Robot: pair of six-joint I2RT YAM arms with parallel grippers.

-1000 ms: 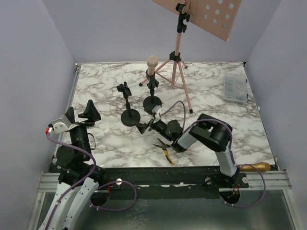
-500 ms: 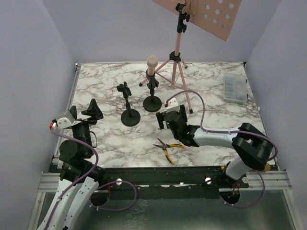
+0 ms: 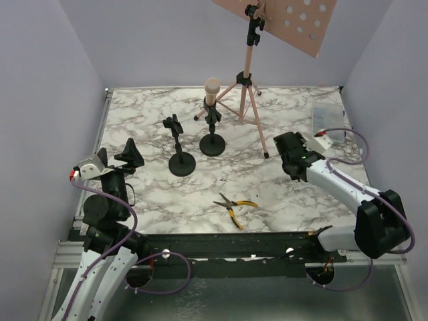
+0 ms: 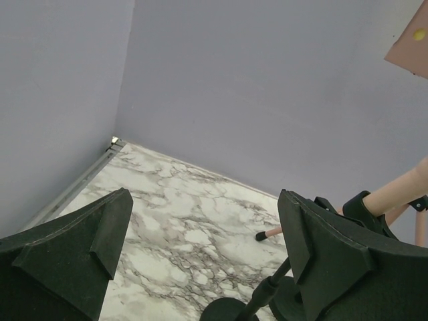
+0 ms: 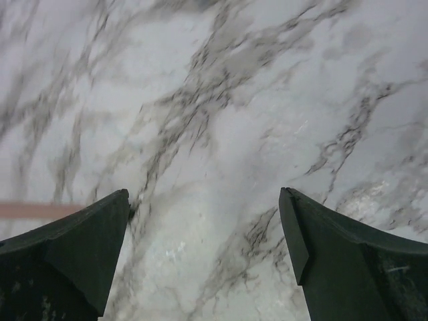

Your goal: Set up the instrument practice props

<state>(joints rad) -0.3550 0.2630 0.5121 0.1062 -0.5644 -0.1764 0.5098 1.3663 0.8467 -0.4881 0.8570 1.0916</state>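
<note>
The pink tripod music rack [image 3: 247, 87] stands at the back, its perforated desk [image 3: 287, 23] at the top. A pink microphone [image 3: 212, 87] sits upright in one black round-based holder [image 3: 212, 143]. The other holder [image 3: 181, 162] stands empty to its left. My right gripper [image 3: 286, 148] is open and empty, low over the marble just right of the tripod's near foot. In the right wrist view the gripper [image 5: 204, 194] has a pink tripod leg [image 5: 37, 210] at its left. My left gripper [image 3: 114, 157] is open and empty at the near left, also in the left wrist view [image 4: 204, 200]. No gold microphone or sheet pages show.
Yellow-handled pliers [image 3: 234, 206] lie near the front edge. A clear compartment box [image 3: 328, 124] sits at the back right. Purple walls close in three sides of the marble table [image 3: 147, 114]. Both holder bases [image 4: 231, 311] show low in the left wrist view.
My right arm has swung from the table's middle, by the empty holder and pliers, out to the right of the tripod. The left arm has hardly moved.
</note>
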